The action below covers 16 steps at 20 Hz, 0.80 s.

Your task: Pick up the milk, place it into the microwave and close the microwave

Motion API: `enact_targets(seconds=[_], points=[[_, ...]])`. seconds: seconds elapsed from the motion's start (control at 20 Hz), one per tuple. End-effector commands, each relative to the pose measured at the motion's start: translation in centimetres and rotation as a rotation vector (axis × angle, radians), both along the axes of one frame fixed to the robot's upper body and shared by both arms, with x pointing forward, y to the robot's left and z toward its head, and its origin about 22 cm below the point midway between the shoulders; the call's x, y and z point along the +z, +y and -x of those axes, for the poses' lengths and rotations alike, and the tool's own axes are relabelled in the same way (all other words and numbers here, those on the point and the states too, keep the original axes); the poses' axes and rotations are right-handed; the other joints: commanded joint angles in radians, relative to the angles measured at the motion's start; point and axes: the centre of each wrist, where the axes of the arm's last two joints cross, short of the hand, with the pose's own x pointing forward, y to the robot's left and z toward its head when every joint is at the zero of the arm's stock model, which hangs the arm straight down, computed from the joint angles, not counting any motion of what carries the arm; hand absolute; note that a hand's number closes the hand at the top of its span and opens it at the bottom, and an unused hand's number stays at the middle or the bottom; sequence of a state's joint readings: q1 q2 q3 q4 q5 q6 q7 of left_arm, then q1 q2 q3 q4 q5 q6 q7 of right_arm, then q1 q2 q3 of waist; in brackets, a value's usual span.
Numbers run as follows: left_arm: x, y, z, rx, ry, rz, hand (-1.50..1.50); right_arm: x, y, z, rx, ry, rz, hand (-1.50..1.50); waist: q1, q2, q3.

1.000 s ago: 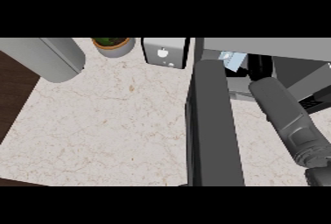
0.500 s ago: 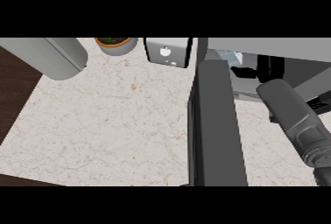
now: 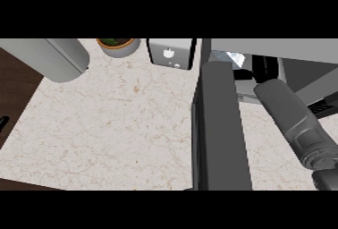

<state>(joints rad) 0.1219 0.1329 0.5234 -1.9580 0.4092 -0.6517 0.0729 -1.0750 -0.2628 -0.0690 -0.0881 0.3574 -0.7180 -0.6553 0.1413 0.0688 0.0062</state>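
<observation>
At lower centre, the open microwave door [image 3: 221,134] stands edge-on over the counter [image 3: 112,129]; right of it a grey forearm [image 3: 293,120] reaches up into the microwave [image 3: 277,49], its robot hand hidden, fingers untellable; the milk [image 3: 234,58] glimpsed inside; upper left, a potted plant [image 3: 117,44]

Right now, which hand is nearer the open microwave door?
Right. The right hand is just past the far end of the microwave door, inside the microwave; the left hand shows only at the view's left edge, across the counter.

Even, soft light; faint shadows
</observation>
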Motion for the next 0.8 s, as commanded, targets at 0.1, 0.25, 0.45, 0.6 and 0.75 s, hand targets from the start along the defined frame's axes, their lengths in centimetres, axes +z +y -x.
enact_targets(seconds=[0.1,0.25,0.45,0.6,0.75], points=[[-0.9,-1.9,-1.4,-0.101,0.0,-0.002,-1.5,0.3,2.0,-0.3,0.123,0.023,-0.139,-1.5,-0.024,-0.004,-0.001],[-0.5,-1.8,-1.7,-0.138,-0.002,-0.007,-1.5,0.2,0.5,-0.1,0.18,0.041,-0.21,-1.5,-0.04,-0.016,0.0],[-1.1,-2.3,-2.0,-0.164,-0.005,0.003,-1.5,-0.3,1.1,0.0,0.224,0.063,-0.347,-1.5,-0.051,-0.025,-0.001],[-0.7,-2.2,-1.9,-0.186,-0.007,-0.002,-1.5,-3.0,0.6,1.5,0.261,0.089,-0.448,-1.5,-0.06,-0.03,-0.001],[-1.7,-3.9,-1.5,-0.213,0.009,0.015,-1.5,-5.2,-0.3,2.9,0.272,0.101,-0.51,-1.5,-0.072,-0.038,-0.002]])
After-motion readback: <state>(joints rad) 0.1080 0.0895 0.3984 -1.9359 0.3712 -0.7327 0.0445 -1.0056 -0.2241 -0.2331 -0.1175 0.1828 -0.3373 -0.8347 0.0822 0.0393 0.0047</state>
